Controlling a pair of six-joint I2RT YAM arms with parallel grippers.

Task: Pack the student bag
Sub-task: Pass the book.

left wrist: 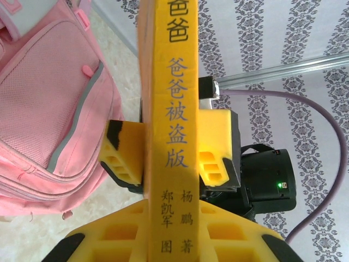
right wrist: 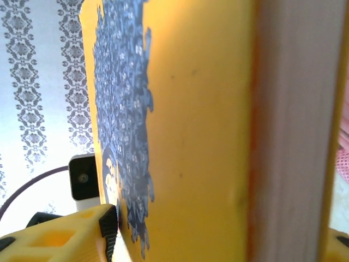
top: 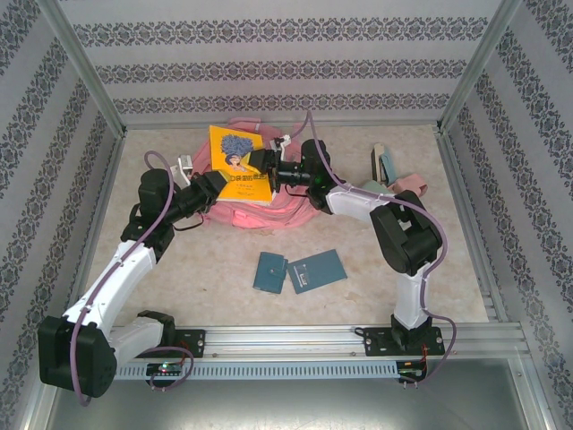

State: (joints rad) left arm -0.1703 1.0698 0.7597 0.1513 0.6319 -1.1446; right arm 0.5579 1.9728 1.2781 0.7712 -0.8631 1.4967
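student bag (top: 273, 211) at upper centre of the top view, flat on the table (top: 179, 269); most of it is hidden under the yellow book (top: 235, 159) and both grippers, so only its lower pink edge, its left and right sides and the strap loops (top: 246, 124) above the book show; long axis looks to run top-to-bottom of frame with straps toward the top, but too covered to be sure; in the left wrist view the bag (left wrist: 49, 109) is at frame left, cut off by the edge, mesh front pocket facing the camera.

bag sits beneath and beside the jaws; neither pair visibly touches it.

left gripper (top: 218, 185) clamps the book's lower spine between its fingers (left wrist: 172, 234); right gripper (top: 267, 170) straddles the same book higher up (left wrist: 170, 153), one finger (right wrist: 54, 237) at the cover; can't tell whether it actually clamps.

two teal notebooks (top: 295, 271) lie lower centre of the top view, well apart from the bag.
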